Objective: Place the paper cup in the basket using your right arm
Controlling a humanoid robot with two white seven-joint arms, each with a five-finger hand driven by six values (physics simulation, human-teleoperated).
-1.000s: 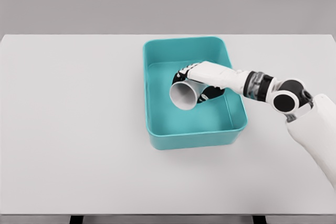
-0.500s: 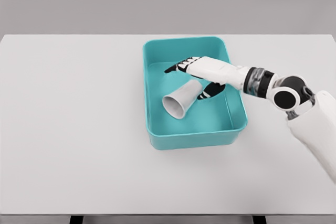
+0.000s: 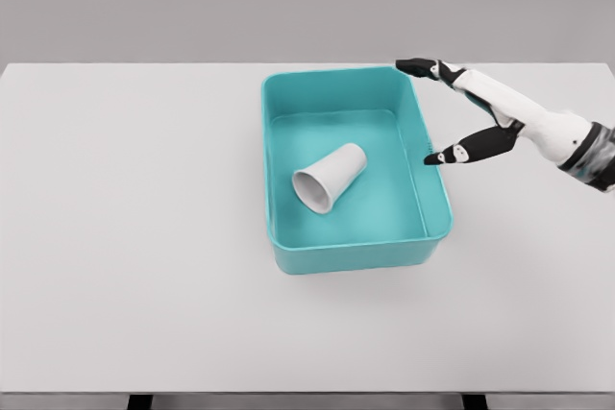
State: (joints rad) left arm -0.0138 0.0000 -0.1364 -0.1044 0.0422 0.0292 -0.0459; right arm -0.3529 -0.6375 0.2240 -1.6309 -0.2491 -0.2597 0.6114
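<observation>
Now paper cup (image 3: pixel 329 178) lies sideways inside basket (image 3: pixel 279 165), released; right hand (image 3: pixel 480 108) withdrawn to upper right, fingers (image 3: pixel 452 154) spread, empty. Task looks done.

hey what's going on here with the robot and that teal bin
A paper cup lies on its side inside the teal basket, its open mouth toward the lower left. The right hand is over the basket's right rim with fingers spread, holding nothing and not touching the cup. The basket sits on a white table. The left arm is out of view.
</observation>
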